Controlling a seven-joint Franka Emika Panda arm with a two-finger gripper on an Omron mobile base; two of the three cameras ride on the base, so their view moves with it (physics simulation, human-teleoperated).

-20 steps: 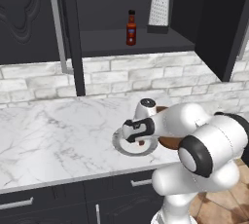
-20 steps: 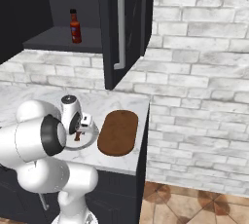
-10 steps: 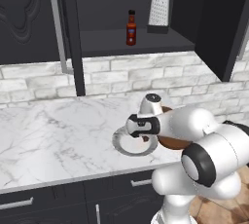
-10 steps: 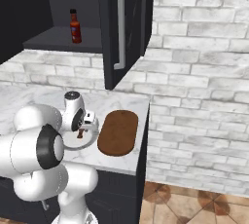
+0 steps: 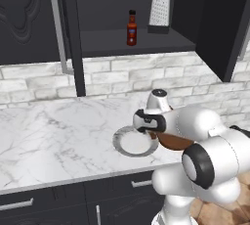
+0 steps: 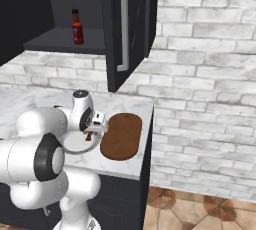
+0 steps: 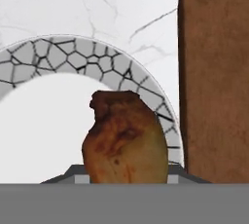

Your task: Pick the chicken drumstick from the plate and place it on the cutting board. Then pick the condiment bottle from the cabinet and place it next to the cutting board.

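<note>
The orange-brown chicken drumstick fills the low middle of the hand view, hanging over the right rim of the plate. My gripper is shut on the chicken drumstick, just above the plate and left of the cutting board. From the left base, the gripper sits over the plate's right edge, with the cutting board partly behind my arm. The condiment bottle stands on the shelf of the open cabinet.
A metal box grater stands on the shelf right of the bottle. The open cabinet door with its silver handle hangs above the board. The counter ends just right of the board; a brick wall runs behind.
My gripper has carried the drumstick a little to the right, from over the plate's middle to its rim nearest the board. The bottle and grater have not moved.
</note>
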